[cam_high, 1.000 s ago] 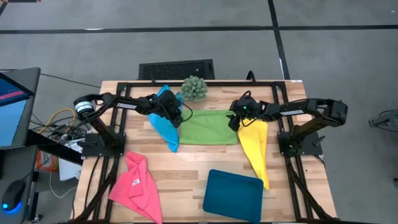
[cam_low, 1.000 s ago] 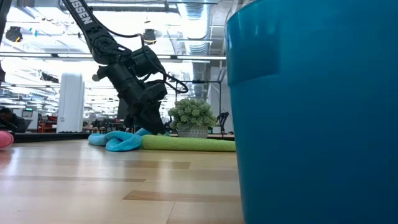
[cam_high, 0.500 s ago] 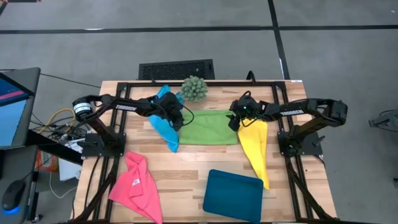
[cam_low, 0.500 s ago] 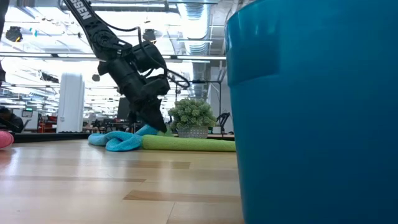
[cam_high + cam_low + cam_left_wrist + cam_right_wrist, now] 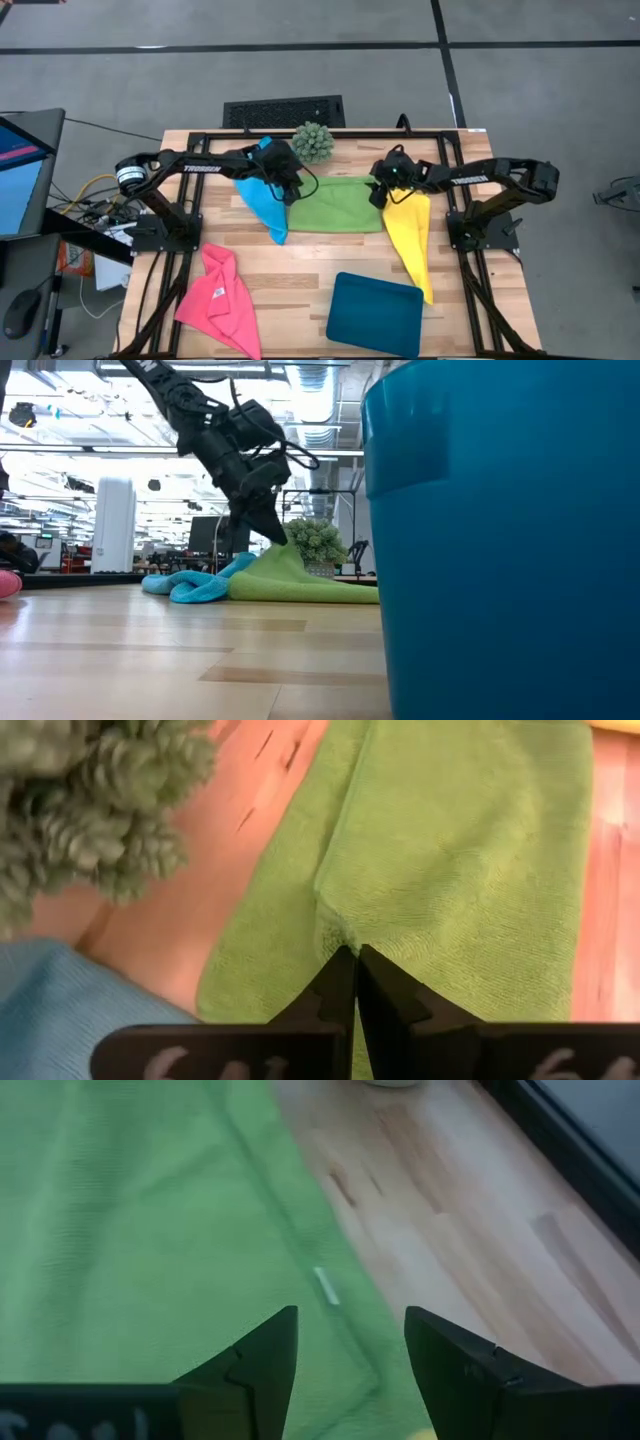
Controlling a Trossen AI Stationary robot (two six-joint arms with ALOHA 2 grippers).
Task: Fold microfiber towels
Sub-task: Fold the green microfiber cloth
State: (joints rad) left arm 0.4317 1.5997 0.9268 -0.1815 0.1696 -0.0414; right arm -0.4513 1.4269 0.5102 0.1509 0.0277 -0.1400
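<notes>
The lime green towel (image 5: 337, 205) lies spread across the far middle of the table (image 5: 300, 270), between the two arms. The left gripper (image 5: 355, 970) is clenched on the towel's far left corner, its fingers pressed together with the cloth pinched at their tips. In the low view that corner is raised off the wood into a small peak under the gripper (image 5: 272, 532), while the rest of the towel lies flat.

The right gripper (image 5: 350, 1342) hovers over the towel's far right edge with its fingers spread apart, grasping nothing; the green hem and bare wood show between them.

The sky blue towel (image 5: 262, 205) lies crumpled just left of the green one, under the left arm. The yellow towel (image 5: 413, 240) stretches toward the near right. The hot pink towel (image 5: 218, 298) lies at the near left. The spiky plant (image 5: 312, 143) stands just beyond the green towel's far left corner.
</notes>
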